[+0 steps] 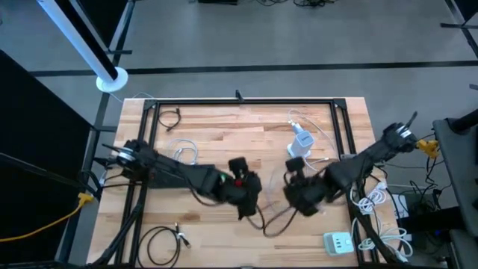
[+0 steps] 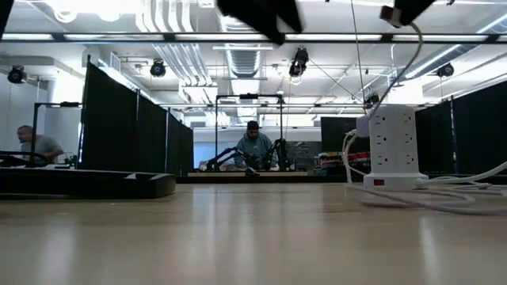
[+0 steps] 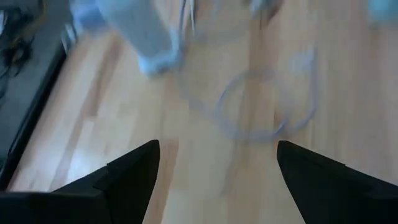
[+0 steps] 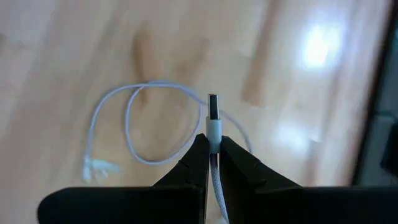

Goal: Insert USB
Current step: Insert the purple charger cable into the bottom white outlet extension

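Right gripper [image 4: 211,152] clamped on the USB plug [image 4: 213,118], held above the wooden table [image 1: 224,134].

The right wrist view shows that grip, the white cable [image 4: 134,124] looping on the wood below. The left gripper [image 3: 214,165] hangs spread apart, empty. The low view shows the white power tower [image 2: 390,146]; no writing is legible.

I can read no writing, label, brand, number or sign anywhere around me. The tall white plastic power strip tower [image 2: 390,146] standing on my pale wooden table [image 2: 238,237] shows rows of sockets and a small red switch near its base, but no letters I can make out.
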Motion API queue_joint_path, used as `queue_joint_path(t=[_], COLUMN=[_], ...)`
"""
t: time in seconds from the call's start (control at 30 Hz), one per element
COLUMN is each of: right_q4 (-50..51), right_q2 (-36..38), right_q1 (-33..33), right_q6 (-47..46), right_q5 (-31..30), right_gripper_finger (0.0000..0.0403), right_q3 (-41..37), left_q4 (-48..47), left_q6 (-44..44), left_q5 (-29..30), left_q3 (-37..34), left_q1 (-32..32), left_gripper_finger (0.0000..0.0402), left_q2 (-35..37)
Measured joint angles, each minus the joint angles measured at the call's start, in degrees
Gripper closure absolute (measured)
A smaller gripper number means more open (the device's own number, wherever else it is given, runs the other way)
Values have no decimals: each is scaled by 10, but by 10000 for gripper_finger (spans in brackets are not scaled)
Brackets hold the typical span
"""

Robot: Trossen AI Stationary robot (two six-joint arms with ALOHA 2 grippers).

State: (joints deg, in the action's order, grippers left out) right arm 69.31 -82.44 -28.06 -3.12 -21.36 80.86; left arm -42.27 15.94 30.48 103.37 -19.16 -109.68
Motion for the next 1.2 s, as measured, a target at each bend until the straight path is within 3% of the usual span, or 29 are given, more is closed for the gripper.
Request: queue_joint_path(t=[0.2,0.4,0.67,0.87,1.2], right_q4=[6,2,-3,-62,-100], right_q2=[82,127,130,130,131], right_q1=[32,52,56,62,86], right_q6=[17,31,48,76,92], right_q5=[-9,-11,-6,-6,-7], right_gripper_finger=[392,392,392,392,392], right_q3=[-1,-1,-6,-6,7], left_q4=[159,231,279,284,276], left_q6=[-22,-22,-7,-8,-79], left_q5=[-16,-19,-27,-28,-51], left_q3=[0,0,0,0,0], left_q1=[26,45,56,67,69], left_gripper_finger=[90,90,90,90,90], left_q2=[41,39,28,28,28])
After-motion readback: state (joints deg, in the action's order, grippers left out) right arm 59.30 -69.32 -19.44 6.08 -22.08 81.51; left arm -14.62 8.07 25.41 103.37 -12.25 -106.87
